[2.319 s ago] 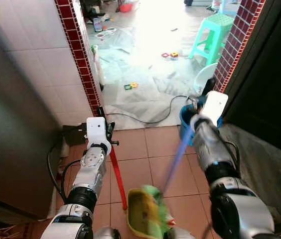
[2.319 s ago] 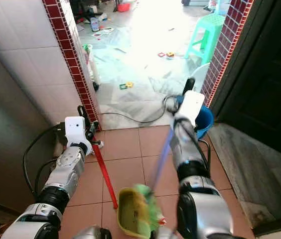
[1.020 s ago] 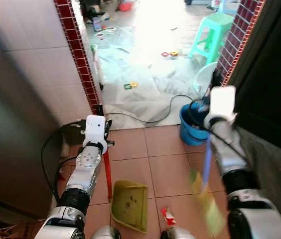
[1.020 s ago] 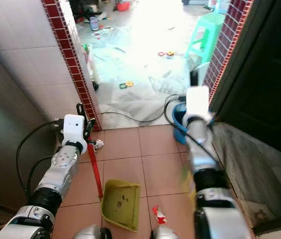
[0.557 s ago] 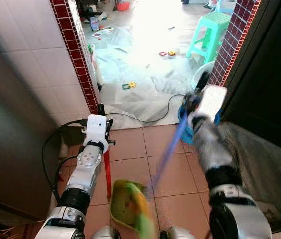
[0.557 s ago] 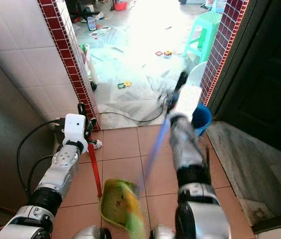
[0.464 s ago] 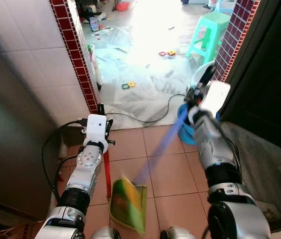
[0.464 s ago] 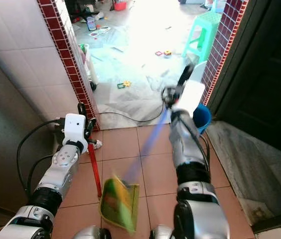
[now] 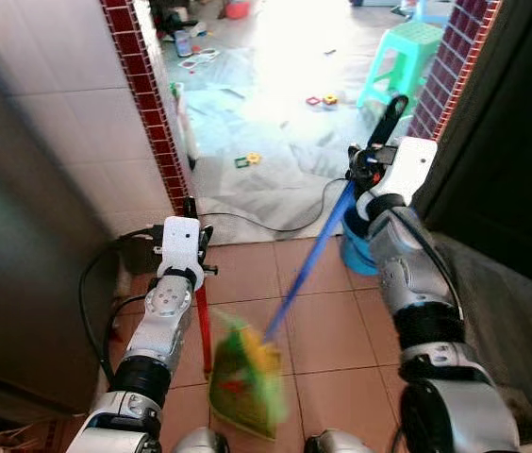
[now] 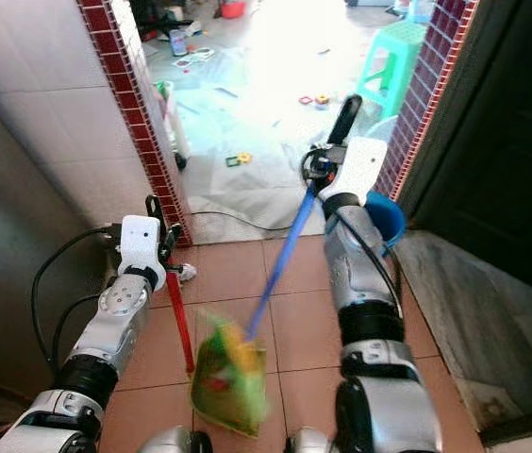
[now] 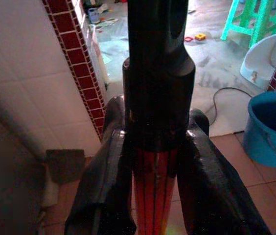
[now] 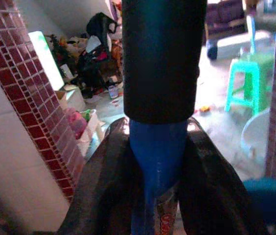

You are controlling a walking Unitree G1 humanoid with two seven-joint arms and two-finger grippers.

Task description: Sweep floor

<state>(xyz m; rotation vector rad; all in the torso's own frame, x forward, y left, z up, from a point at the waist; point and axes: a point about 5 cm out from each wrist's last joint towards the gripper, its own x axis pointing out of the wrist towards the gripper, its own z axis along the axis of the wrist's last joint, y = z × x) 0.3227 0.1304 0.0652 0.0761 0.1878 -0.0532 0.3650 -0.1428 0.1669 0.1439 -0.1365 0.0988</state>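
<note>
- The right gripper (image 12: pixel 157 166) has its black fingers (image 12: pixel 103 191) clamped on the blue handle of a broom (image 10: pixel 280 260) with a black top grip; it holds this up in front of the red-brick doorway edge (image 10: pixel 426 104).
- The blue handle slants down and toward the robot's left, ending in blurred green and yellow bristles (image 10: pixel 230 363).
- Those bristles lie over the yellow-green plastic dustpan (image 10: pixel 224 392) on the terracotta tiled floor (image 10: pixel 313 321), just ahead of the robot's feet.
- The left gripper (image 11: pixel 152 191) has its fingers (image 11: pixel 103 181) closed around the dustpan's red upright handle (image 10: pixel 181 326), near its black top.
- This handle stands nearly upright beside the white-tiled wall (image 10: pixel 58 123).
- A round blue plastic bucket (image 10: pixel 384 217) sits on the floor behind the right arm.
- A turquoise plastic stool (image 10: pixel 387 52) stands well beyond the doorway.
</note>
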